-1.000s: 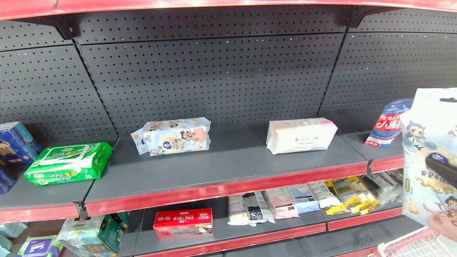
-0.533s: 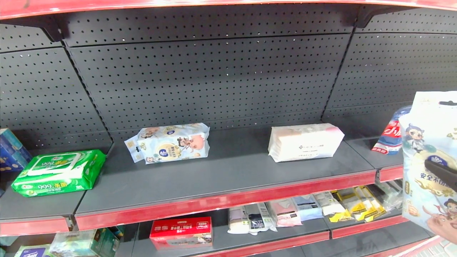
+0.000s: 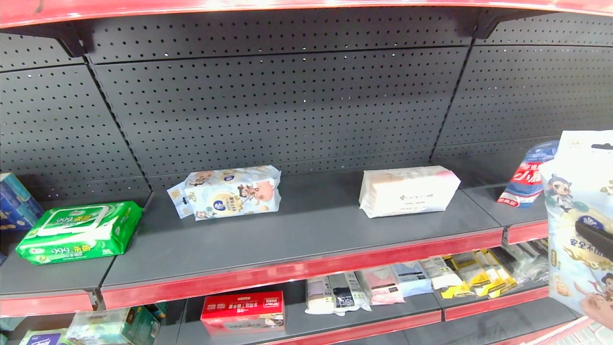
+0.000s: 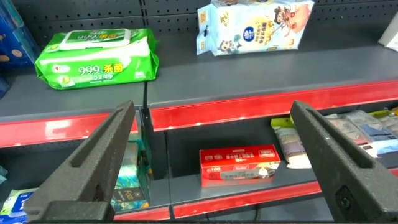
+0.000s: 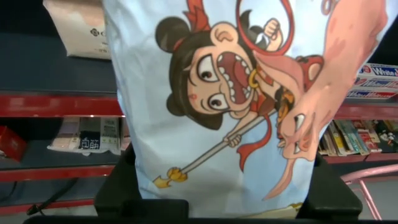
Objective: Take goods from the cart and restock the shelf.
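First, the cartoon-printed pack [image 3: 580, 201]: it hangs upright in front of the shelf [image 3: 297, 230], to the right of the white tissue pack [image 3: 408, 190] and nearer to you than it, not yet on the board.

Hazards, by judgement. The pack is tall and soft, so its free upper part may sway as you carry it in. It could catch the shelf's red front lip [image 3: 306, 261], or knock over the blue-and-red bag [image 3: 524, 177] leaning just right of the white tissue pack. Its film looks slippery, and a slack hold could let it slide out and drop before it reaches the board.

Relation to the end effector. The right gripper [image 5: 224, 193] is closed on the pack, with one dark finger on either side of it. In the head view one finger [image 3: 594, 237] crosses the printed face about halfway up. The pack's body extends beyond the fingertips toward the shelf.

Outward. A matching pack [image 3: 230, 191] lies flat on the same board, well left of the white tissue pack. A green wipes pack [image 3: 79, 231] lies farther left again. The left gripper [image 4: 211, 165] sits before the shelf front on that left side, its jaws spread wide with nothing between them.
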Available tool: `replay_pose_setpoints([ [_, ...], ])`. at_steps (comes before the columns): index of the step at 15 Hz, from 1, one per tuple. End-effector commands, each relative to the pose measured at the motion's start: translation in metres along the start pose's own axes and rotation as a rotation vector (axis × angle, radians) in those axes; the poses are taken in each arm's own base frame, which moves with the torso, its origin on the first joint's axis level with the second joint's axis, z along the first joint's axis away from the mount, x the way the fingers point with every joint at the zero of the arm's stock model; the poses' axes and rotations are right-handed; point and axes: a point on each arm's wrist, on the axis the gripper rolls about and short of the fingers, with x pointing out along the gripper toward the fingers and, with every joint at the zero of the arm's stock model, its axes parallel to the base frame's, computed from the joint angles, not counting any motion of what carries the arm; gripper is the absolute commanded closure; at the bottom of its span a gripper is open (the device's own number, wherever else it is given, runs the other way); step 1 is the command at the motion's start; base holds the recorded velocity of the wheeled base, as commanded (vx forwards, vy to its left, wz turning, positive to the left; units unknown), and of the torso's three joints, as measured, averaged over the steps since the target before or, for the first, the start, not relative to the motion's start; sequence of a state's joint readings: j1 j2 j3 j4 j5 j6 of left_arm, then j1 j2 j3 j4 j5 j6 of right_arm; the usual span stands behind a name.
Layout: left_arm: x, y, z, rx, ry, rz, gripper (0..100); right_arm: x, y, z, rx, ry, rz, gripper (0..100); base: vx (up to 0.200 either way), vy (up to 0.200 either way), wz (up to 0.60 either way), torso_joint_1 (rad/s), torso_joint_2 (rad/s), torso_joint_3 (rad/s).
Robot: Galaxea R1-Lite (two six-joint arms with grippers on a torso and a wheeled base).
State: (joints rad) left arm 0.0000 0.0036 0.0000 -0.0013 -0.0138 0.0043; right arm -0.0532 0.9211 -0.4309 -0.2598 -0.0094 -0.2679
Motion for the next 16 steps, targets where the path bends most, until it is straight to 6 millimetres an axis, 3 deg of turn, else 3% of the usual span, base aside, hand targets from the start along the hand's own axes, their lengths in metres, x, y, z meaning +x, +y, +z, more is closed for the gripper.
replay_pose_setpoints([
  [1, 0.001, 0.000, 0.000, 0.003, 0.005, 0.005, 0, 0.002, -0.001, 0.003, 0.005, -0.004, -0.004, 100, 0.000, 0.000, 0.00, 0.000, 0.00, 0.000],
  [3, 0.000, 0.000, 0.001, 0.043, 0.004, 0.018, 0, 0.002, -0.004, 0.014, 0.011, -0.034, -0.012, 100, 0.000, 0.000, 0.00, 0.000, 0.00, 0.000],
  [4, -0.002, 0.000, 0.034, 0.038, -0.037, 0.012, 0, 0.003, -0.005, 0.016, 0.009, -0.040, -0.013, 100, 0.000, 0.000, 0.00, 0.000, 0.00, 0.000],
  [5, 0.023, 0.001, 0.103, -0.052, 0.022, -0.006, 0, 0.003, -0.005, 0.016, 0.006, -0.038, -0.014, 100, 0.000, 0.000, 0.00, 0.000, 0.00, 0.000],
  [6, 0.048, 0.001, 0.136, -0.148, 0.067, -0.003, 0, 0.004, -0.004, 0.014, 0.006, -0.030, -0.013, 100, 0.000, 0.000, 0.00, 0.000, 0.00, 0.000],
  [9, 0.096, 0.002, 0.130, -0.111, 0.259, 0.023, 0, 0.000, -0.004, 0.012, 0.002, -0.028, -0.026, 100, 0.000, 0.000, 0.00, 0.000, 0.00, 0.000],
  [10, 0.102, 0.003, 0.128, -0.110, 0.286, 0.036, 0, -0.001, -0.004, 0.012, 0.003, -0.026, -0.027, 100, 0.000, 0.000, 0.00, 0.000, 0.00, 0.000],
  [12, 0.135, 0.012, 0.113, -0.097, 0.409, 0.066, 0, 0.010, -0.009, 0.011, 0.011, 0.015, -0.049, 100, 0.000, 0.000, 0.00, 0.000, 0.00, 0.000],
  [14, 0.159, 0.023, 0.100, -0.051, 0.476, -0.057, 0, 0.017, -0.010, 0.015, 0.012, 0.020, -0.049, 100, 0.000, 0.000, 0.00, 0.000, 0.00, 0.000],
  [16, 0.174, 0.044, 0.072, 0.049, 0.540, -0.209, 0, 0.022, -0.010, 0.016, 0.012, 0.029, -0.037, 100, 0.000, 0.000, 0.00, 0.000, 0.00, 0.000],
])
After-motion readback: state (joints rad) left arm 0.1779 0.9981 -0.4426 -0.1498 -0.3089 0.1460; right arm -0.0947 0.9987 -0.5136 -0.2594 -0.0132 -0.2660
